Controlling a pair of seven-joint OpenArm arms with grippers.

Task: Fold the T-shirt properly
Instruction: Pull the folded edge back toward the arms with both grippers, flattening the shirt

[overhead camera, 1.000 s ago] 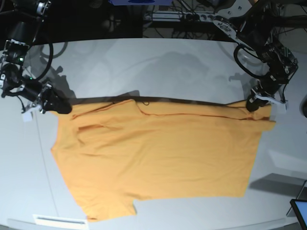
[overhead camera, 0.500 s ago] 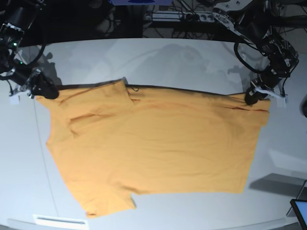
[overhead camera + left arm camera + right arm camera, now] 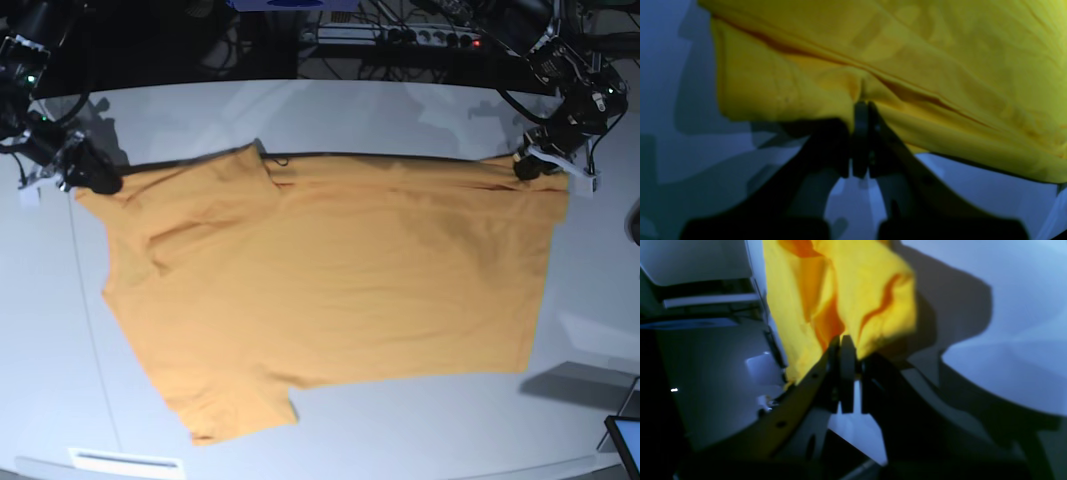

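In the left wrist view, your left gripper [image 3: 862, 110] has its fingers pinched tight on a thin fold at the T-shirt [image 3: 907, 60] edge; so little cloth is caught that a sharp tug could pull it free. In the right wrist view, your right gripper [image 3: 843, 343] likewise clamps a small bunched corner of the T-shirt [image 3: 840, 290], hanging above the worktop [image 3: 990, 306], and it could slip the same way. In the base view the T-shirt [image 3: 330, 290] lies spread across the worktop [image 3: 330, 120], its far edge stretched between both grippers; pull them further apart and you risk losing a corner, while uneven travel would skew the fold.
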